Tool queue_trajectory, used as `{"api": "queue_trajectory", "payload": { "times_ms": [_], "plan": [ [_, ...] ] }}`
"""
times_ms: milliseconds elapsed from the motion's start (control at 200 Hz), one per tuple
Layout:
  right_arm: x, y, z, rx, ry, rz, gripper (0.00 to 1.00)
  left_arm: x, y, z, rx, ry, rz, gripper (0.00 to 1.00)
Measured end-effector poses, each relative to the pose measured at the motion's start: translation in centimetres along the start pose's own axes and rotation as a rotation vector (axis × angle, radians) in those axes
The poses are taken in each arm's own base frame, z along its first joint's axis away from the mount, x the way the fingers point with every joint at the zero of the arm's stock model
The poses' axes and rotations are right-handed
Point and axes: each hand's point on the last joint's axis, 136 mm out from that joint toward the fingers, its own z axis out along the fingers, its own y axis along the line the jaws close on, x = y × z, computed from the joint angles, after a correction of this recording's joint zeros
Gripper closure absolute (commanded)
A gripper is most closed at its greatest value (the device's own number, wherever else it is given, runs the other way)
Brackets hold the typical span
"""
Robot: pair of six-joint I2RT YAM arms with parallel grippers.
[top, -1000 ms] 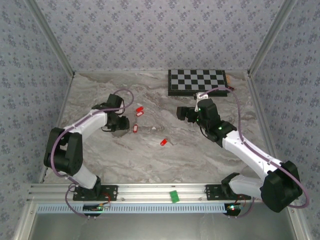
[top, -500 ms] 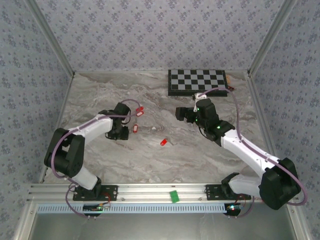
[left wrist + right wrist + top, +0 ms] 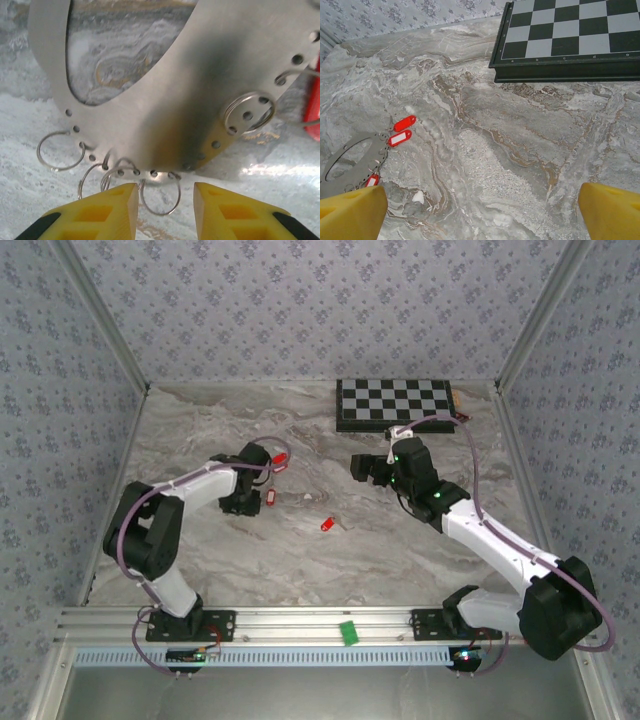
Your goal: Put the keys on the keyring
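The keyring [image 3: 200,75] is a flat grey metal plate with an oval cut-out, a row of holes along its rim and small split rings [image 3: 249,112] through some of them; it lies on the worktop [image 3: 400,540] toward the left edge, beneath the left gripper [image 3: 165,202]. That gripper hovers low over the plate's rim, its yellow fingers partly apart with nothing clamped; one empty ring lies in the gap between them. The right gripper [image 3: 482,210] is spread wide and empty, near the middle of the worktop, in front of the chessboard [image 3: 393,402] at the far edge.

Of the keys [image 3: 400,138], two red ones lie side by side at the plate's far rim and a third sits at the rim nearer the right arm; they seem to hang on rings, though I cannot tell for sure. A fourth key [image 3: 327,525] lies loose near the centre, well apart from the plate; so the job looks partly done, with at least that one left. Bare marble lies open between the arms; the left arm's elbow is near the left wall.
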Motion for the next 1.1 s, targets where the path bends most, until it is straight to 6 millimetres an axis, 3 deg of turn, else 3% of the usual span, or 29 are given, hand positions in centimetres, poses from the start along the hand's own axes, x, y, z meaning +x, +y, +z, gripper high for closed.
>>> {"api": "queue_trajectory", "payload": {
  "times_ms": [245,360,670,800,895,1099],
  "plan": [
    [-0.1,0.0,-0.1,-0.001,-0.003,0.001,0.01,0.4,-0.5,0.2,-0.022,0.016,0.054,0.68],
    [-0.2,0.1,-0.2,-0.002,-0.006,0.002,0.00,0.7,-0.5,0.1,-0.036,0.023,0.072,0.75],
    [-0.2,0.0,-0.2,-0.002,-0.006,0.001,0.00,1.1,0.0,0.3,-0.076,0.037,0.092,0.76],
    [-0.2,0.0,-0.3,-0.003,-0.008,0.001,0.00,1.3,0.1,0.7,-0.087,0.052,0.100,0.82],
    [-0.1,0.0,-0.6,-0.004,-0.012,0.002,0.00,1.4,0.2,0.7,-0.095,0.053,0.104,1.00],
    [-0.2,-0.1,-1.0,-0.008,-0.020,0.003,0.00,0.7,0.0,-0.7,-0.126,0.038,0.139,1.00]
  ]
}}
